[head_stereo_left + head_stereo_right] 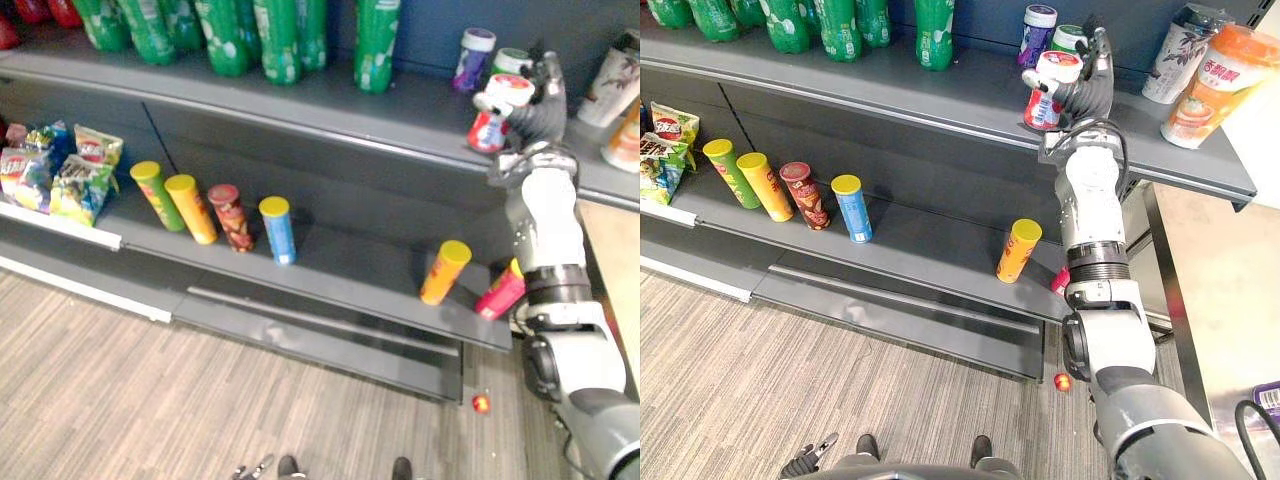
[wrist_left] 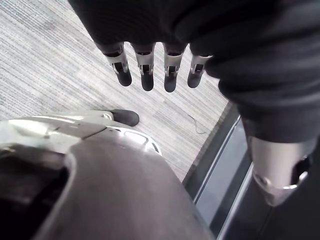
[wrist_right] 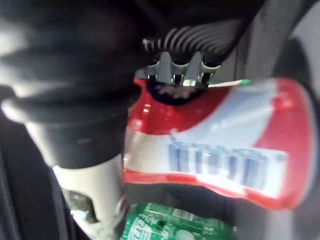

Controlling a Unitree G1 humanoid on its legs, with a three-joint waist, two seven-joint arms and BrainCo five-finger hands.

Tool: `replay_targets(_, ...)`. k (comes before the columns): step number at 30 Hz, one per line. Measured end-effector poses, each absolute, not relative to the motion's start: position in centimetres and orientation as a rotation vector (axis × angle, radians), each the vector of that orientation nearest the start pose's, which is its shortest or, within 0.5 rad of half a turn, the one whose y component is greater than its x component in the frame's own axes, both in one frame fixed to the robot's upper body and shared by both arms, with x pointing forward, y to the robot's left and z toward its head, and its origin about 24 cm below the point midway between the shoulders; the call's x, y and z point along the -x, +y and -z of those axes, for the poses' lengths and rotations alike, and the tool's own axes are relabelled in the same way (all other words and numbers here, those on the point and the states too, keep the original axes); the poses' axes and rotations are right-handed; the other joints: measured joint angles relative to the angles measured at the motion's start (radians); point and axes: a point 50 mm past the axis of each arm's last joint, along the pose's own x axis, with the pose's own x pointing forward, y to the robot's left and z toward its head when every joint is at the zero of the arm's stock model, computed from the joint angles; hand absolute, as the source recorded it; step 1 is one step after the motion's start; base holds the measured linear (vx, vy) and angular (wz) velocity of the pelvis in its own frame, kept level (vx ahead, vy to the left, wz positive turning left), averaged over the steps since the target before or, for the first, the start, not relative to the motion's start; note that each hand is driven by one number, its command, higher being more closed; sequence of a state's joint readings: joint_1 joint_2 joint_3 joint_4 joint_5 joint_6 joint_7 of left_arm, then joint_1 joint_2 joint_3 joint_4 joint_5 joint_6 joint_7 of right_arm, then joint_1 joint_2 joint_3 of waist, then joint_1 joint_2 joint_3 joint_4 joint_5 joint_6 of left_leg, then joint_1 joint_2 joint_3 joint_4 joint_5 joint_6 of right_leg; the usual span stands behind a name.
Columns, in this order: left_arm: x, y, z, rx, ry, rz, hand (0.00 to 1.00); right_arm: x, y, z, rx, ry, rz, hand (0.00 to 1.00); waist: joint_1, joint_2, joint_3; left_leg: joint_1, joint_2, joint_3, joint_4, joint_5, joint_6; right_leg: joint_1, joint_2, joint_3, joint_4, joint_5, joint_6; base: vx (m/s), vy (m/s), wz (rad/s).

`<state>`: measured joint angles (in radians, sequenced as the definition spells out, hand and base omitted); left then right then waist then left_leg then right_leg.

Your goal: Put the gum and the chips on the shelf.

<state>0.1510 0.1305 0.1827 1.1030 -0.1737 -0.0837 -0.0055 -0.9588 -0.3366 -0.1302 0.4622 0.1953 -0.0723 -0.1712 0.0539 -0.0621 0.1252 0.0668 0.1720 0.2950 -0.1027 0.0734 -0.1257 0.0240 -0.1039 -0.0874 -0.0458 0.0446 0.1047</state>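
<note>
Your right hand (image 1: 1090, 92) grips the gum (image 1: 1048, 88).
At one o'clock by the shelf (image 1: 940, 95); the hand hides its back. Your left hand (image 2: 146, 75) is loose, empty.

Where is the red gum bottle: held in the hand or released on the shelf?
Held: the right hand curls round the red gum bottle at the upper shelf. Whether its base touches, cannot tell.

Both head eyes look down on the shelf (image 1: 350, 265); wrist cameras peer closely past their fingers (image 2: 146, 70).
</note>
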Motion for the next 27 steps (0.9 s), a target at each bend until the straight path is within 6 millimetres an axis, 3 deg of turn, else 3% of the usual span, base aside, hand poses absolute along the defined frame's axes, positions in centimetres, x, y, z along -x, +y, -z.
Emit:
replay_targets(6, -5.7, 22.6, 16.3, 0.124, 1.124, -0.381, 0.00, -35.7, -19.4, -30.1, -0.038, -0.760, 0.186, 0.00, -0.008, -0.001, 0.000, 0.002, 0.000, 0.001, 0.000, 0.000, 0.000, 0.000, 0.003, 0.000, 0.001, 0.000, 0.000, 0.00, 0.000, 0.00)
replay_targets(9, -5.6, 22.7, 16.3, 0.123, 1.127, -0.384, 0.00, -33.7, -18.8, -31.8, -0.042, -0.895, 0.159, 0.00, -0.013, -0.002, -0.001, 0.005, 0.001, 0.003, 0.000, 0.000, 0.000, 0.002, 0.004, 0.002, 0.003, 0.000, 0.000, 0.00, 0.000, 0.00)
replay_targets(13, -5.5, 22.8, 16.3, 0.100, 1.132, -0.380, 0.00, -30.9, -18.2, -31.6, -0.058, -1.030, 0.121, 0.00, -0.017, -0.006, -0.004, 0.007, 0.004, 0.003, 0.000, 0.001, -0.001, 0.001, 0.006, 0.006, 0.007, 0.000, 0.000, 0.00, 0.000, 0.00)
replay_targets(18, -5.2, 23.1, 16.3, 0.069, 1.142, -0.392, 0.00, -29.4, -15.4, -27.9, -0.100, -1.003, -0.003, 0.00, -0.023, -0.018, -0.011, 0.011, 0.011, 0.011, 0.000, 0.002, -0.002, -0.003, 0.009, 0.014, 0.012, -0.001, -0.001, 0.00, 0.000, -0.06)
replay_targets(19, -4.8, 23.3, 16.3, 0.064, 1.150, -0.415, 0.00, -27.3, -10.9, -24.3, -0.119, -0.938, -0.257, 0.00, -0.023, -0.032, -0.021, 0.016, 0.012, 0.020, 0.000, -0.003, -0.010, -0.004, 0.008, 0.019, 0.015, -0.002, -0.001, 0.00, 0.000, -0.09)
replay_targets(24, -4.4, 23.6, 16.3, 0.061, 1.156, -0.425, 0.00, -26.7, -10.4, -22.9, -0.159, -0.890, -0.306, 0.00, -0.024, -0.041, -0.030, 0.016, 0.007, 0.020, 0.000, -0.004, -0.010, -0.007, 0.003, 0.023, 0.017, -0.002, -0.001, 0.00, 0.001, -0.01)
replay_targets(27, -4.2, 23.6, 16.3, 0.061, 1.162, -0.427, 0.00, -25.3, -8.1, -18.3, -0.205, -0.714, -0.456, 0.00, -0.025, -0.040, -0.041, 0.017, 0.008, 0.026, 0.000, -0.006, -0.013, -0.012, 0.005, 0.031, 0.017, -0.002, -0.001, 0.02, -0.003, -0.06)
